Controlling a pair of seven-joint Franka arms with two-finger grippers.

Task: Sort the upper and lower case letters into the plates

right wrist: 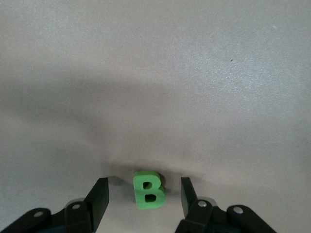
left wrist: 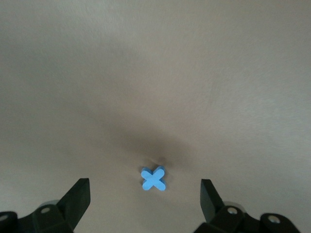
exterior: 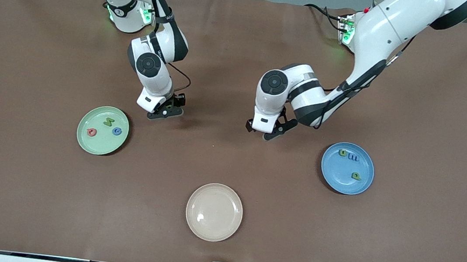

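Note:
A green letter B [right wrist: 148,190] lies on the brown table between the fingers of my right gripper [right wrist: 143,183], with a gap on each side; the gripper is open and low over the table beside the pale green plate [exterior: 97,145]. That plate holds a red letter [exterior: 91,132], a green one [exterior: 108,121] and a blue one [exterior: 117,131]. My left gripper [left wrist: 144,183] moves wide open above a blue x. The blue plate [exterior: 336,178] holds a green letter [exterior: 343,152], a blue m [exterior: 353,158] and a green p [exterior: 356,176].
A cream-white plate [exterior: 212,229] with nothing in it sits nearer the front camera, between the two coloured plates. In the front view both grippers, right [exterior: 166,112] and left [exterior: 270,133], hide the letters under them.

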